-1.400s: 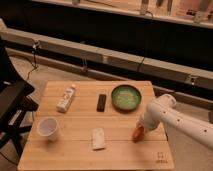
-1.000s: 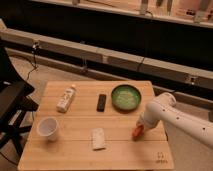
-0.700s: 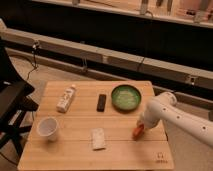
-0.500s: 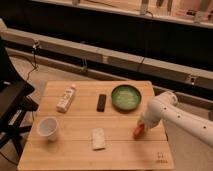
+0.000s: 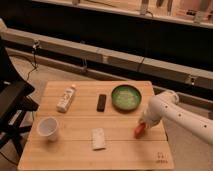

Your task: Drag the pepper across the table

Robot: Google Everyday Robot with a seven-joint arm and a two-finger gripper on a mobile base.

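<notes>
Light wooden plank tabletop [image 5: 80, 150], square, with a small dark logo mark [image 5: 161, 159] near its front right corner.

End effector [image 5: 142, 124]: at the tip of the white robot arm [image 5: 172, 111], which enters from the right. It is lowered to the tabletop's right side, in front of the round green bowl [image 5: 126, 97]. Whether it is open or closed cannot be determined.

Small elongated orange-red pepper [image 5: 138, 131]: lies on the tabletop directly under the end effector's tip and appears to touch it. A grip cannot be confirmed.

Other items:
- flat black rectangular device [image 5: 101, 102], just left of the bowl
- white bottle [image 5: 65, 98], lying on its side at rear left
- white cup [image 5: 48, 128], upright at front left
- small white packet [image 5: 98, 138], front centre

Black chair [image 5: 12, 105] stands beside the left edge.
</notes>
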